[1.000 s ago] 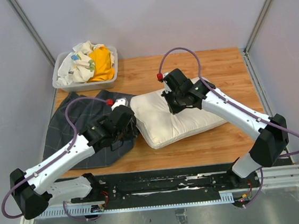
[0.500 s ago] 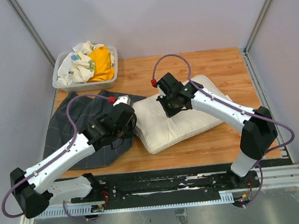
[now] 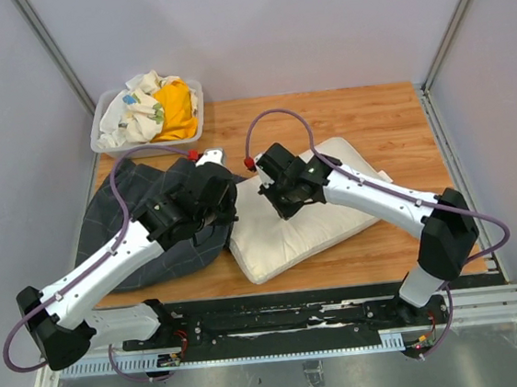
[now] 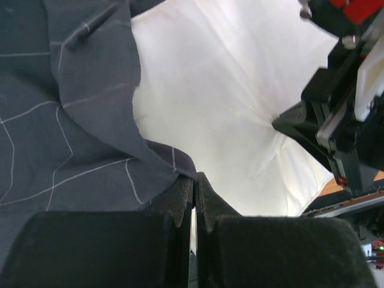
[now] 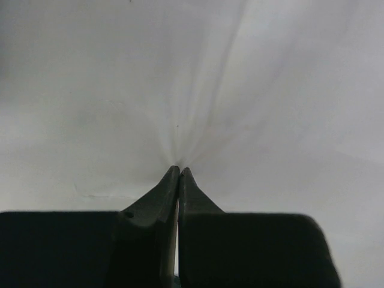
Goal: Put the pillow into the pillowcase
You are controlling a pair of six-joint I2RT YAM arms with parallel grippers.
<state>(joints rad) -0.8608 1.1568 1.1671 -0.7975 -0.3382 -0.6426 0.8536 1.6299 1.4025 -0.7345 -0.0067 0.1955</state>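
Pillow [image 3: 322,228]: cream-white, lying askew on the tabletop [image 3: 389,115], its left end right at the pillowcase.
Pillowcase [image 3: 112,204]: I see it bunched on the tabletop's left side, dark with a thin grid.
Left pincer [image 4: 193,183]: pressed together, pinching the pillowcase hem just beside the pillow.
Right pincer [image 5: 179,171]: I see it nipping the pillow's top fabric, with creases fanning from the tips.
Bin [image 3: 105,145]: far left corner, holding cloths.
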